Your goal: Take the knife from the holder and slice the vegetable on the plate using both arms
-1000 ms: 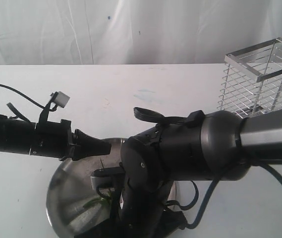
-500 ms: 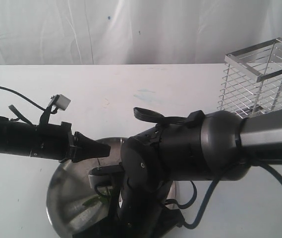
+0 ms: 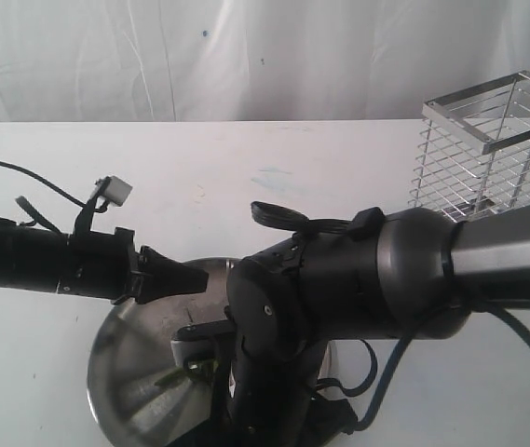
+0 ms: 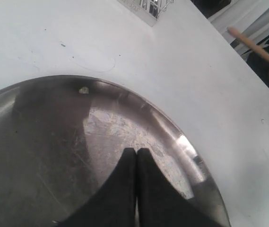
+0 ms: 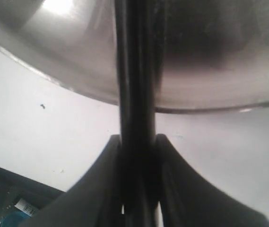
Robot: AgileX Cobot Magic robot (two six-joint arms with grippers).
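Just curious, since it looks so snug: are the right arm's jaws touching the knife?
Touching. The right wrist view shows the knife clamped between both jaws, no gap either side.

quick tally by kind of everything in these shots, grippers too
grippers: 2, left gripper and right gripper
plate: 1
holder: 1
knife: 1
vegetable: 1 piece in view
total: 6

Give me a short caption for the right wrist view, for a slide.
Right gripper shut on the dark knife, which reaches out over the rim of the steel plate on the white table.
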